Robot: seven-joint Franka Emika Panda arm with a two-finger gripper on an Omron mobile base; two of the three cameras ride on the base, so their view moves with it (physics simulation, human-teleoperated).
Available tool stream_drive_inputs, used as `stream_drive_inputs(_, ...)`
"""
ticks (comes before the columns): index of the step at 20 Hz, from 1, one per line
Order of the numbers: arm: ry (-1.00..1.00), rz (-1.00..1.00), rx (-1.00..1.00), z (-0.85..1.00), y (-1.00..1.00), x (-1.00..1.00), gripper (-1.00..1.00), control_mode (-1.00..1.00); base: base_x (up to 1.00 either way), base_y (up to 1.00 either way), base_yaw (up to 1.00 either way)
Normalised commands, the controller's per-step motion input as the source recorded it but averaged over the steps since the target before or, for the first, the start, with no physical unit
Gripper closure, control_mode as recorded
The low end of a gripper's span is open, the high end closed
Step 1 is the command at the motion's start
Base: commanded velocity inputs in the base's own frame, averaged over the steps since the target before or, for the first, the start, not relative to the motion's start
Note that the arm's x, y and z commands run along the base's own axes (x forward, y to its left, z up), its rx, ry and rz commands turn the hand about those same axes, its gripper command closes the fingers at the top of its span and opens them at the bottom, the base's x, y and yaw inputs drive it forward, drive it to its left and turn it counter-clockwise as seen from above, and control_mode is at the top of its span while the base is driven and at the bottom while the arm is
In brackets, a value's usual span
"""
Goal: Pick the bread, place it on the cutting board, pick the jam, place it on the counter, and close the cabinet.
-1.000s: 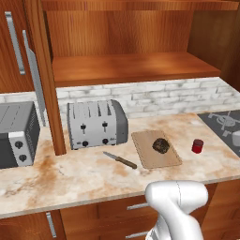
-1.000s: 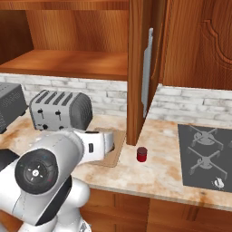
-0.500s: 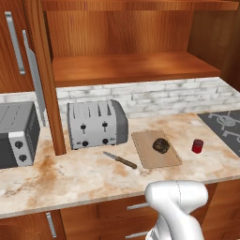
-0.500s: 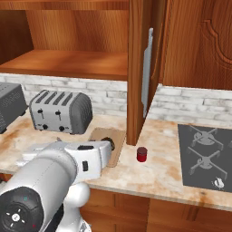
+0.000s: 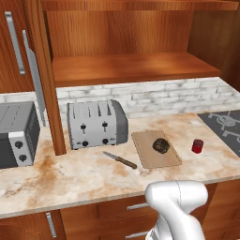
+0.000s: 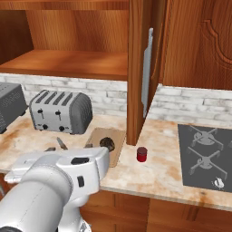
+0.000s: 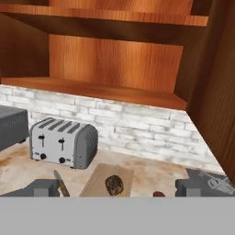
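Open cabinet [image 5: 126, 70]: its shelf is bare, leaving free passage between the two doors, whose edges project over the surface [image 5: 70, 180]. Below, the toaster [image 5: 96, 123] blocks the left rear; the knife [image 5: 120, 160], cutting board [image 5: 150, 157] bearing the bread [image 5: 161, 145], and the jam [image 5: 198, 146] occupy the middle. The front strip of the surface lies unobstructed.

One bread loaf [image 5: 161, 145], one jam jar [image 5: 197, 146], one cutting board [image 5: 145, 157], one knife [image 5: 120, 160], one toaster [image 5: 96, 123], possibly one toaster oven [image 5: 17, 134]
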Motion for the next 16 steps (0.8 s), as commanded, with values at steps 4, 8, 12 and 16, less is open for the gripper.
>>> stream_drive_inputs(4,-0.14,0.00,-0.04,-0.01,0.00,-0.09,-1.00,-1.00,0.00,0.00,0.00)
stream_drive_inputs(8,-0.12,0.00,-0.03,-0.01,0.00,-0.09,-1.00,-1.00,0.00,0.00,0.00)
stream_drive_inputs(12,-0.08,0.00,0.00,0.00,-0.04,-0.08,-1.00,-1.00,0.00,0.00,0.00)
stream_drive_inputs(16,-0.08,0.00,0.00,0.00,-0.06,-0.13,-1.00,-1.00,0.00,0.00,0.00)
